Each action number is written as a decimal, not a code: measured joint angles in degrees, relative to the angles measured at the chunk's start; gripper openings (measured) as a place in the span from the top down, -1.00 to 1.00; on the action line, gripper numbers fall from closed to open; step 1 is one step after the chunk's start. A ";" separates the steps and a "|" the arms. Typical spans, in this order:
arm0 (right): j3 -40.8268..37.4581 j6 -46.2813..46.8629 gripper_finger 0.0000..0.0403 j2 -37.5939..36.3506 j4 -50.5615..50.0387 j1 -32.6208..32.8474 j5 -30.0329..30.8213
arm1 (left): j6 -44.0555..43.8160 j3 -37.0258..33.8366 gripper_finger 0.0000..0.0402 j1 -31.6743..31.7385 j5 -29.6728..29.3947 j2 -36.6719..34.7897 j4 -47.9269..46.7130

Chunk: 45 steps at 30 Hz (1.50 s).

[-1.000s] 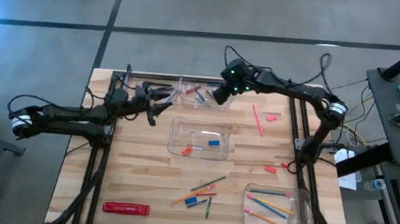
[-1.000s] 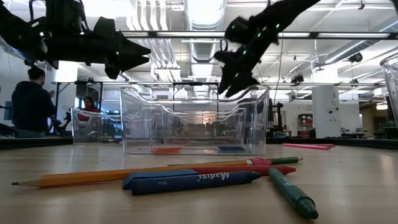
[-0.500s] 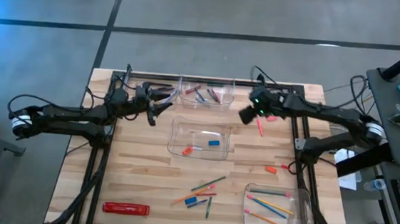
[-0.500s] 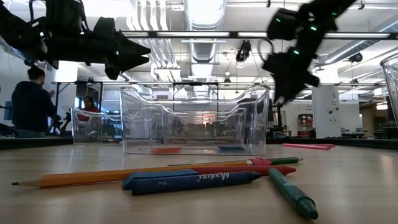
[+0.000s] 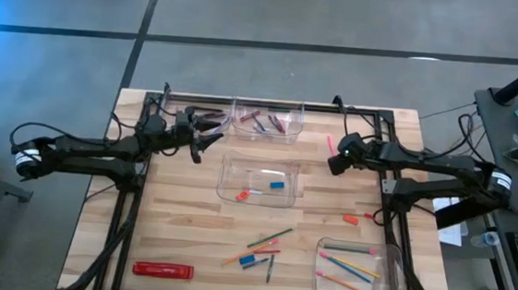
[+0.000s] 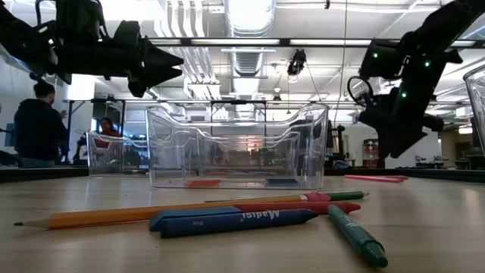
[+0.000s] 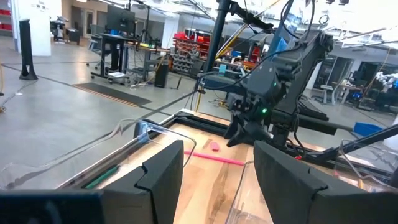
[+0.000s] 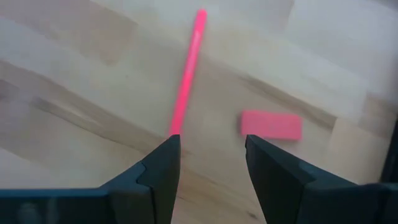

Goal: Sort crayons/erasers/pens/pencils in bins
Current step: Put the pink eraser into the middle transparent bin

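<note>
Pink pencil [image 5: 335, 157] lies on the tabletop [image 5: 179, 222] at the far right, with a pink eraser [image 5: 352, 153] just beside it.

High view: right gripper [image 5: 335, 161] sits over that pencil. Left gripper [image 5: 206, 141] waits near the far centre bin. Far centre bin [image 5: 266, 120] holds a few dark and reddish sticks. Middle bin [image 5: 258, 179] holds a blue eraser [image 5: 277, 184] and a red one [image 5: 242, 195]. Near-right bin [image 5: 359, 268] holds several pencils. Loose sticks [image 5: 260, 252] are scattered at near centre; red erasers [image 5: 352, 219] lie at the right; a long red flat pack [image 5: 163, 270] lies near-left.

Low view: right gripper [image 6: 394, 125] hangs above the tabletop, off the surface. Left gripper [image 6: 151, 64] is up high, idle. Orange pencil [image 6: 167, 212], blue crayon [image 6: 231, 221] and green stick [image 6: 356, 235] lie in the foreground.

Left wrist view: left fingers [image 7: 161, 177] are spread, nothing between them; the right arm and pink pencil [image 7: 214, 158] show beyond.

Right wrist view: right fingers [image 8: 163, 165] are spread, empty, looking down at the pink pencil [image 8: 186, 71], whose near end lies by one finger; pink eraser [image 8: 271, 125] is beside it, apart.

Step, as I judge it: lining up to pick the pink pencil. Next move likely needs a descent with the fingers straddling the shaft and clear of the eraser, then a close and a carry to the near-right bin.
</note>
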 joint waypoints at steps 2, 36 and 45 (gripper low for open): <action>-0.38 0.54 0.15 1.51 -0.36 -0.13 0.23 | -0.69 0.00 0.10 0.00 0.00 0.00 0.00; 2.88 -3.23 -0.24 18.51 2.08 -7.45 5.86 | -0.75 0.00 0.10 0.01 0.48 -0.01 -0.38; 2.81 -3.18 -0.03 21.13 3.13 -8.04 6.09 | -0.75 0.00 0.10 0.00 0.55 -0.01 -0.37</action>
